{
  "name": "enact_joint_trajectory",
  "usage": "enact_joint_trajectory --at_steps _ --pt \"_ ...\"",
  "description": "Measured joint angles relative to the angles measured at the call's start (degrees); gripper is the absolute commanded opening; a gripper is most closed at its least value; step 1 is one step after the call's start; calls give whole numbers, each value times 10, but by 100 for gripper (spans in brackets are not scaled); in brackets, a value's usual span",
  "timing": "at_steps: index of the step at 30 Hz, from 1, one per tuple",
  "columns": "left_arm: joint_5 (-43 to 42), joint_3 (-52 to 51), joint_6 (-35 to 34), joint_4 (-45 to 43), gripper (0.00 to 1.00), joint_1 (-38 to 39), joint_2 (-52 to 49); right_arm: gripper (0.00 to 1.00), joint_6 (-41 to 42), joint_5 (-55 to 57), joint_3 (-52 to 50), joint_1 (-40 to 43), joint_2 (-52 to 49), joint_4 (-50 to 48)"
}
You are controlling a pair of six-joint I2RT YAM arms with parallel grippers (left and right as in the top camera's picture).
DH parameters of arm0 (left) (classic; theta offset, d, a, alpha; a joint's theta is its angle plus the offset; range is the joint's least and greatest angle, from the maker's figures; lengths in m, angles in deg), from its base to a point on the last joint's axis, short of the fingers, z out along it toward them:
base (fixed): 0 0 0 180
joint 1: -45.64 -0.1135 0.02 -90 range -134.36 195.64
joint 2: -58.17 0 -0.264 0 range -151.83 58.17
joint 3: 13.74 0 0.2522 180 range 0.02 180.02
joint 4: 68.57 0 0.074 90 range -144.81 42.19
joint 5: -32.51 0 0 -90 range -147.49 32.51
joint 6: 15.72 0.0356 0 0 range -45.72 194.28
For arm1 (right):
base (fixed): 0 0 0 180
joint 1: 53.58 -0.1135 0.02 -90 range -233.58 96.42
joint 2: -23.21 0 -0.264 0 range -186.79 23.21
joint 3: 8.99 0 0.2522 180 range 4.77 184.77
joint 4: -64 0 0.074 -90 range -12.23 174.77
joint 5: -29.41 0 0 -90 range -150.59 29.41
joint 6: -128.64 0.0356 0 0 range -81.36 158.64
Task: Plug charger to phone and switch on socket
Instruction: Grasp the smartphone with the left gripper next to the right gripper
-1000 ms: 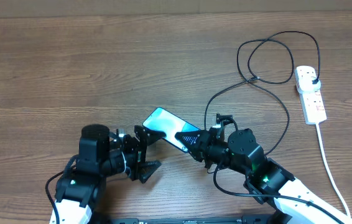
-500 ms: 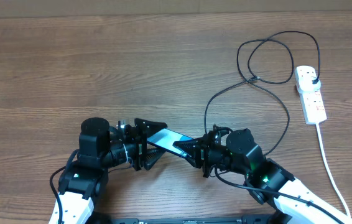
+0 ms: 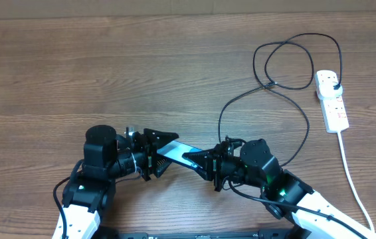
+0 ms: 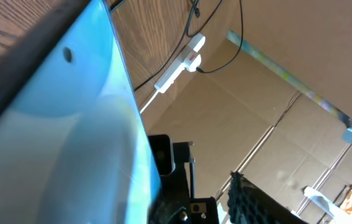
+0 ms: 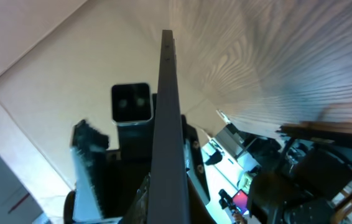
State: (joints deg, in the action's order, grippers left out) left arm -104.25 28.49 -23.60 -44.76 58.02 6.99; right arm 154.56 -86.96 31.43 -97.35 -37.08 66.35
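Within the last second the phone (image 3: pixel 175 149) had tipped somewhat, its screen still mostly up, near the middle of the table's front edge, with the right gripper (image 3: pixel 198 162) clamped on one end. The left gripper (image 3: pixel 156 154) had moved in around the other end, though its grip could not be told. The charger (image 3: pixel 287 89) looped toward the socket (image 3: pixel 332 101) at the right edge, so the plugging probably remained undone.

The far and left stretches of the tabletop (image 3: pixel 108 66) lie bare, with easy passage. At the front, the left gripper (image 3: pixel 163 153) and right gripper (image 3: pixel 196 159) crowd the tilted phone (image 3: pixel 175 149), leaving no gap between them. On the right (the awkward side) the charger (image 3: pixel 307 126) sprawls in loops before the socket (image 3: pixel 331 99), whose white cord (image 3: pixel 351 174) trails along the edge.
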Motion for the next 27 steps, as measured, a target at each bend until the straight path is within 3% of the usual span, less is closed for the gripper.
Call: enact_joint_trajectory --at_steps 19,22,27 --pt "71 0 -39 -4 5 45 0 4 0 19 0 -10 0 -32" --pt "74 0 -40 -5 4 45 0 13 0 22 0 -10 0 -34" --pt "80 0 -40 0 4 49 0 40 0 27 0 -9 0 -40"
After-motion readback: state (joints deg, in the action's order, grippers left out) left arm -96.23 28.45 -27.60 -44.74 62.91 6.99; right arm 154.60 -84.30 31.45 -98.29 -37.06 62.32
